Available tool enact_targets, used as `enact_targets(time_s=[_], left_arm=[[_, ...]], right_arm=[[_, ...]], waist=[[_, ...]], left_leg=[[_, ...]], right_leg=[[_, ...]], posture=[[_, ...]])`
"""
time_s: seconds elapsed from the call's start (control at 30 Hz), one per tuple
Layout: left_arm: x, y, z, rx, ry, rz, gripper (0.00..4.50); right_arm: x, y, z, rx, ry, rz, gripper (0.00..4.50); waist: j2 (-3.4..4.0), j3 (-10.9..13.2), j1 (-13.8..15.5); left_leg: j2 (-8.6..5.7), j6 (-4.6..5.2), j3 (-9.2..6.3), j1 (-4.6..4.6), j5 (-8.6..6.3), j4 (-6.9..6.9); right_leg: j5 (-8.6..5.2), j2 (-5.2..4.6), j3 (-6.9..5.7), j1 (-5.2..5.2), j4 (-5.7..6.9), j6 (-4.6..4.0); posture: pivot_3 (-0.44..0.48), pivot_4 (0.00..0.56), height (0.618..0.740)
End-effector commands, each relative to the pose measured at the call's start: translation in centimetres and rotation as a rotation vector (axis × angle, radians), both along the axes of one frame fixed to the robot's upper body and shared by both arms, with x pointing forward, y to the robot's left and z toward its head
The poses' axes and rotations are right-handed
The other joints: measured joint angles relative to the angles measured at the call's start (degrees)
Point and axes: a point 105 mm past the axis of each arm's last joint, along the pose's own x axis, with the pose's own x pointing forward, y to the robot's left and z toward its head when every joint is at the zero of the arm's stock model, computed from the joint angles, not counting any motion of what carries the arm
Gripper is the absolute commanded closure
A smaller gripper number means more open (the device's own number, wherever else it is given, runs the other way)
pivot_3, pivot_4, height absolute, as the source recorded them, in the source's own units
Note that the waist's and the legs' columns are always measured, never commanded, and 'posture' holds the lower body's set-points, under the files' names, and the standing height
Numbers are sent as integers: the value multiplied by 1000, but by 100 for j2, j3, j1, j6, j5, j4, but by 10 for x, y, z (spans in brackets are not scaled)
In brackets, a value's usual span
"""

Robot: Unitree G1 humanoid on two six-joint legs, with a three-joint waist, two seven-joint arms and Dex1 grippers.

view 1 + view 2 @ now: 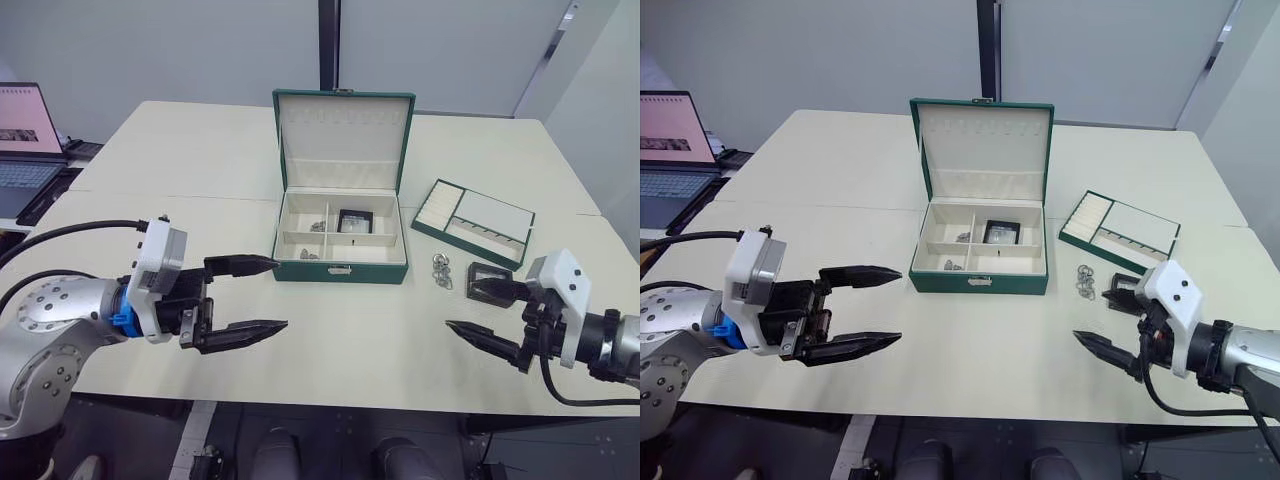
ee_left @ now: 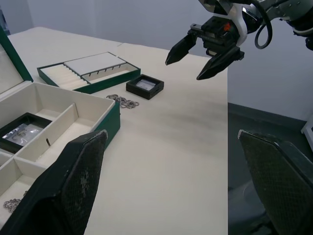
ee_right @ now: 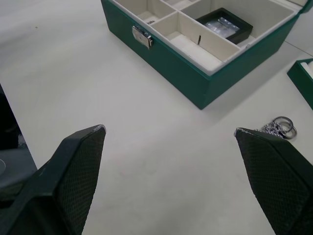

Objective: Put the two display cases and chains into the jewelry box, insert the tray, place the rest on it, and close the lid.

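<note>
The dark green jewelry box (image 1: 340, 270) stands open at mid-table, its lid (image 1: 343, 138) upright. One display case (image 1: 354, 220) lies in a back compartment, and chains (image 1: 318, 226) rest in the left compartments. A second display case (image 2: 145, 86) and a chain (image 1: 442, 270) lie on the table right of the box. The tray (image 1: 474, 222) sits beyond them. My left gripper (image 1: 245, 295) hovers open, left of the box's front, holding nothing. My right gripper (image 1: 462, 308) is open and empty, just in front of the loose display case.
A laptop (image 1: 25, 140) stands open off the table's far left side. The box's silver clasp (image 3: 141, 37) faces the front edge. Bare tabletop (image 1: 350, 340) stretches between the two grippers.
</note>
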Motion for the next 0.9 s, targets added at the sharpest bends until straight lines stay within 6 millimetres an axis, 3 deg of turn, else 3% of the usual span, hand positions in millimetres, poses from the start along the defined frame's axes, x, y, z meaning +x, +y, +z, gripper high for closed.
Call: enact_targets(time_s=[0.03, 0.3, 0.5, 0.9], left_arm=[[-5, 1, -1, 29, -61, -20, 24], [-7, 3, -1, 31, -112, -42, 24], [-5, -1, 0, 25, -122, -54, 24], [-4, -9, 1, 16, -126, -64, 24]], right_arm=[[8, -13, 7, -51, -6, -30, 0], [32, -46, 0, -177, 73, -42, 0], [50, -63, -17, -293, 96, 17, 0], [73, -70, -41, -388, 128, 137, 0]], waist=[[1, 1, -10], [4, 3, -50], [12, 7, -56], [30, 18, -60]], left_leg=[[0, 0, 2, 0, 0, 0], [0, 1, 4, 3, 0, 0], [1, 1, 7, 4, 0, 0], [2, -1, 14, 13, 1, 3]], right_leg=[[0, 0, 2, 0, 0, 0], [0, -1, 3, -2, 0, 0], [0, -2, 5, -3, 0, 0], [1, -3, 10, -2, 3, -1]], posture=[[0, 150, 726], [0, 150, 726], [0, 150, 726], [0, 150, 726]])
